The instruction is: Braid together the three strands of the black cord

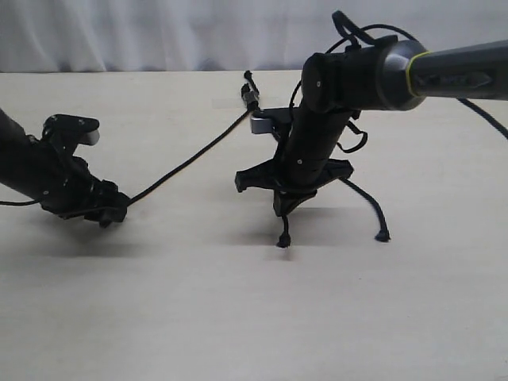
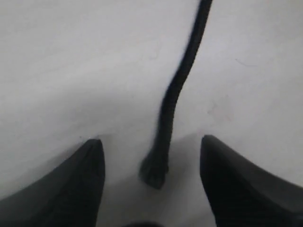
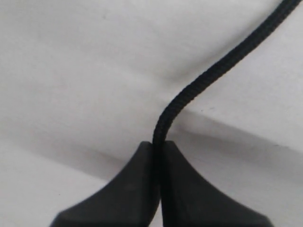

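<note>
1. Braiding not begun, I judge: black cord knot sits far back on the table, strands spread unplaited.
2. Right gripper clamps the middle strand; left gripper gapes around the left strand tip; right strand lies loose.
3. Next: close left, cross strands.

In the exterior view we look low across the table from a little way off, with both arms in frame. Each wrist view sits very near the table and looks past its own pincer: the left pincer with the left strand, the right pincer with the middle strand. The exterior view shares both.
</note>
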